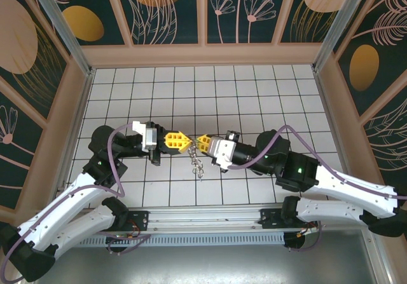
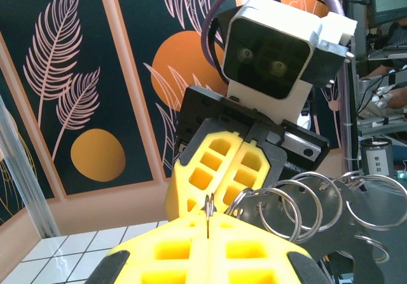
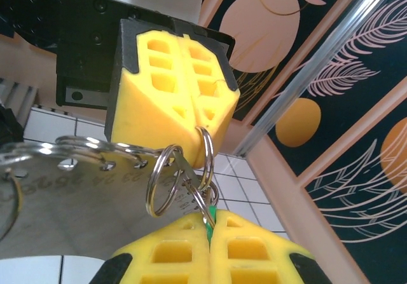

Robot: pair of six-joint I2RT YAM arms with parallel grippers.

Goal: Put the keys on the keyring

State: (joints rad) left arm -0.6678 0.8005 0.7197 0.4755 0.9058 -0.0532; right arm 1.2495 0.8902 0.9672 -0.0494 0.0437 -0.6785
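1. Currently, both arms are being held tip to tip above the middle of the worktop (image 1: 254,93), so that the small metal parts are being handled in the air between them rather than on the tiles.
2. The left pincer (image 3: 200,128) is being held fully closed on the keyring (image 3: 205,157), a thin silvery split ring. It is being gripped by its upper arc, so the rest of the loop is being presented to the other arm.
3. The right pincer (image 2: 213,197) is likewise being held closed, with the keys (image 3: 213,217) being pinched at their bright green head just beside that ring. This grip is being judged as the one needed for steering a key onto the wire.
4. A run of linked rings (image 2: 299,208) and a flat grey plate (image 3: 82,208) with holes along its edge are being left hanging free below the two tips.
5. The keys are being seen as tiny. Little beyond the green edge and a sliver of silvery metal is being exposed, so their number cannot be told.
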